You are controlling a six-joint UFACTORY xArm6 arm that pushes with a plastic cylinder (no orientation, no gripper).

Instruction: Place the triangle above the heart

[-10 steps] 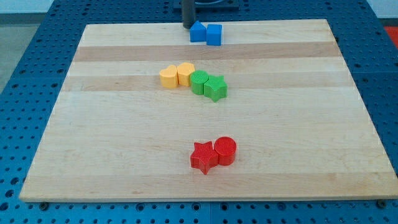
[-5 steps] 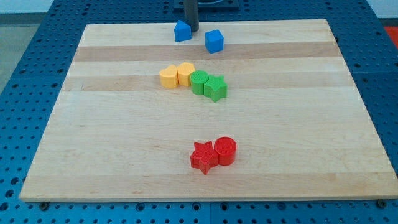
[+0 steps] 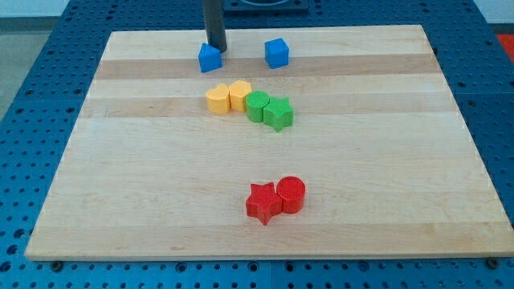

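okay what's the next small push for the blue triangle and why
Probably a short nudge toward the view's lower left. My tip sits against the blue triangle's upper right, and the triangle lies above the yellow heart, left of the yellow hexagon.

You see my tip point(image 3: 216, 49) touching the blue triangle point(image 3: 209, 59) near the desk's point(image 3: 120, 201) top, just above the yellow heart point(image 3: 239, 95).

A lab or robotics test bench: a pale wooden worktop point(image 3: 161, 201) lies on a blue perforated mounting plate point(image 3: 32, 96) with a regular grid of holes, typical of experimental rigs.
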